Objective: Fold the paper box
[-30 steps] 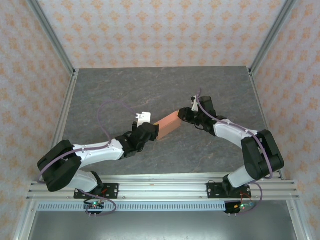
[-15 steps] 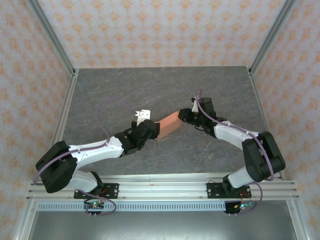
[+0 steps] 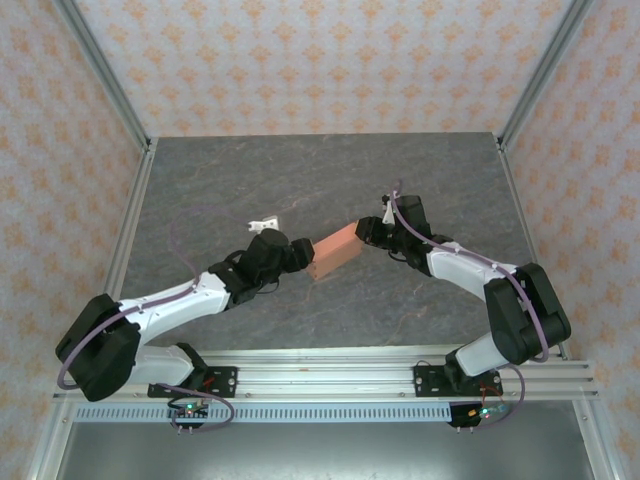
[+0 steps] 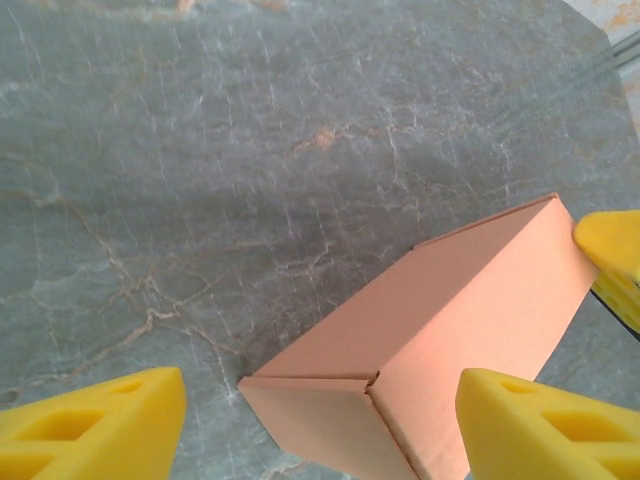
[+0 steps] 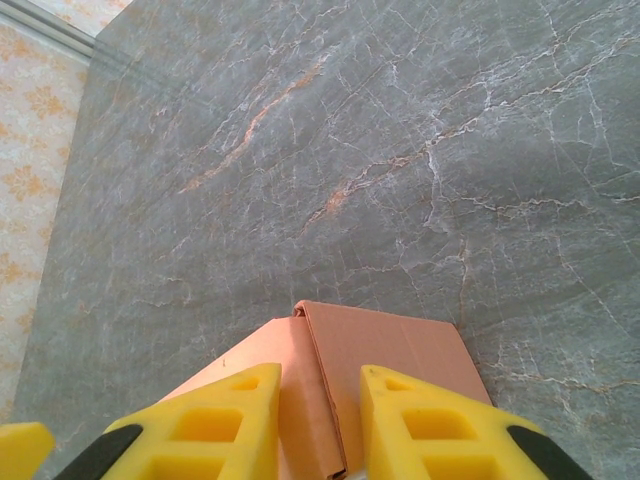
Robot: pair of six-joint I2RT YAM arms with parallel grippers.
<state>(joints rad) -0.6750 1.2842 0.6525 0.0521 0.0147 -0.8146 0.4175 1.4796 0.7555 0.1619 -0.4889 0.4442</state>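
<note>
1. Paper box (image 3: 335, 250) is noted near the middle of the grey table (image 3: 220, 170), folded shut, its inside hidden
2. Its right end is against the narrow jaws of the right gripper (image 3: 368, 232)
3. Left gripper (image 3: 298, 257) is held at the box's left end, jaws spread wide; contact cannot be told

We saw the paper box (image 4: 450, 310) cut off at the left wrist view's bottom edge, and could not tell whether the right gripper (image 5: 320, 385) pinched it.
</note>
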